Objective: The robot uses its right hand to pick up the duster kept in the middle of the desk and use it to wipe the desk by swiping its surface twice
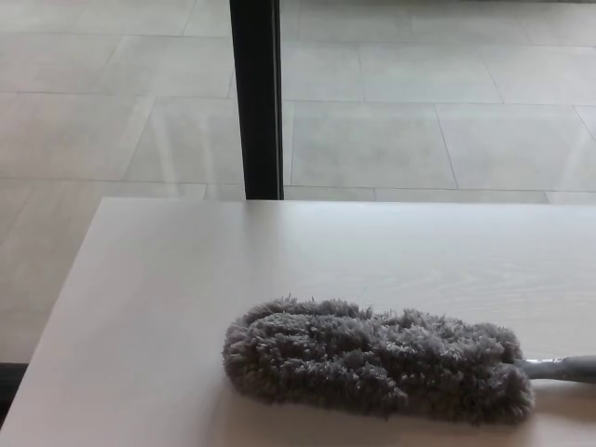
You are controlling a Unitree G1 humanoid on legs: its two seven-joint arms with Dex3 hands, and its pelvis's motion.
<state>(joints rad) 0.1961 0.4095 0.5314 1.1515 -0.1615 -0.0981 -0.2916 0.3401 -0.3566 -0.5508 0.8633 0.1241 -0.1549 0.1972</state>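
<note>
Currently neither hand is in frame, so you can't confirm finger state. Duster point(377, 361) lies flat on bench point(186, 279), near front edge, grey handle point(568, 367) running off pic right. Risk: handle end is hidden, so a blind rt-hand approach may nudge it. Beyond: black post point(256, 98), tiled floor point(419, 93).

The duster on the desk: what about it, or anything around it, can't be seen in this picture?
- Duster handle: head view, cut off by the right edge.
- Desk: its right side and near edge run out of frame.
- Either robot hand: out of frame.
- Black post: top cut off; base hidden behind the desk.
</note>
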